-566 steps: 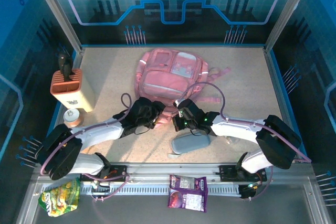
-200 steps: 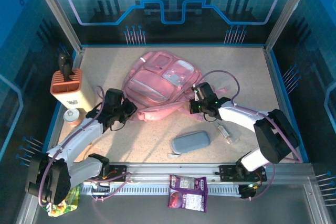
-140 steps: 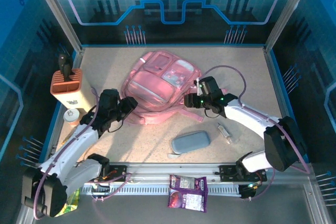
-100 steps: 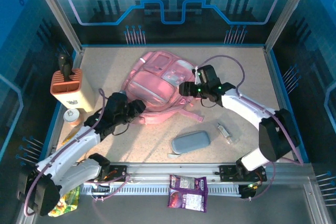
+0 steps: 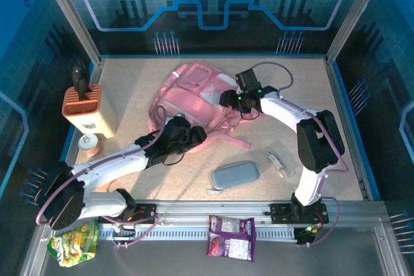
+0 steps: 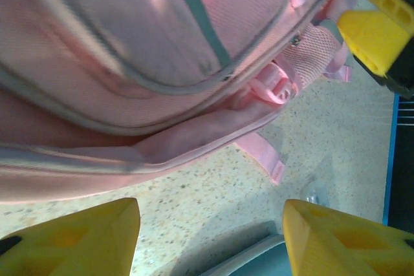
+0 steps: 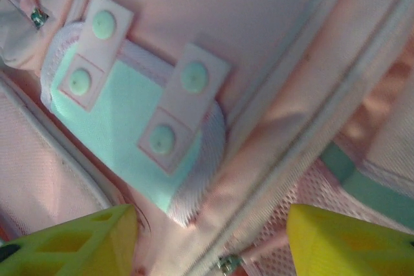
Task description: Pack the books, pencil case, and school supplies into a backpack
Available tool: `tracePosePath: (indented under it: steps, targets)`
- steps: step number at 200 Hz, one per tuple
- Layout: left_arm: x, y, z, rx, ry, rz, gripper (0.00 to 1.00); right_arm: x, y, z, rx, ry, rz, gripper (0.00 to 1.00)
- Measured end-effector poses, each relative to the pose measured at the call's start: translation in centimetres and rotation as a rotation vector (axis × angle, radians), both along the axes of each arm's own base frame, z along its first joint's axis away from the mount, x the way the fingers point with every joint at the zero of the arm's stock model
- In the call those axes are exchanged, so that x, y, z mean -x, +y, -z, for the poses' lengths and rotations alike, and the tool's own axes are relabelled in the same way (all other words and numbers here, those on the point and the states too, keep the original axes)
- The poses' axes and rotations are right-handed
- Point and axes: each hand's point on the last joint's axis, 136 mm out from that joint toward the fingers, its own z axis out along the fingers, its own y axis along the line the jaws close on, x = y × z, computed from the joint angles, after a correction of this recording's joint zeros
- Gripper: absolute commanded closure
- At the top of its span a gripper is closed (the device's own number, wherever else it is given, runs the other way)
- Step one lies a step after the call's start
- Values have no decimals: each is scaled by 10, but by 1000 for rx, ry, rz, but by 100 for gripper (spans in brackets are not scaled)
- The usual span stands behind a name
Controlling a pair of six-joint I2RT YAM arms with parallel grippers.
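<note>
The left gripper [image 5: 196,136] hovers spread and empty at the near edge of the backpack [image 5: 187,97], the right gripper [image 5: 226,100] likewise spread over its right side.

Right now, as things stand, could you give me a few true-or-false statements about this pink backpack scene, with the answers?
1. The pencil case lies on the table, outside the backpack. True.
2. The left gripper is holding the pencil case. False: it is open and empty, at the backpack's near edge.
3. The right gripper is open above the backpack. True.
4. The small clear tube is already in the backpack. False: it lies on the table, to the right of the pencil case.
</note>
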Motion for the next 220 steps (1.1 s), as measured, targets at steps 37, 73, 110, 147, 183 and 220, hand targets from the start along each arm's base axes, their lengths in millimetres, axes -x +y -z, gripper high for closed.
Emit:
tracePosePath:
  steps: [37,73,110,147,183,220]
  targets:
    - [-8,-25,2,21,4,18,40,-4,-1,12,18,29,32,43]
    - [-12,-35,11,28,27,11,43,-5,-4,25,40,49,62,47]
    - [-9,-39,25,57,58,-6,47,-5,-5,33,42,70,79,49]
    - [3,-29,54,27,125,-25,48,-11,0,39,46,83,81,50]
    - [5,-21,66,0,151,-44,51,-13,3,40,40,78,101,70]
    - [0,-14,76,-17,172,-69,52,-14,1,40,31,64,133,96]
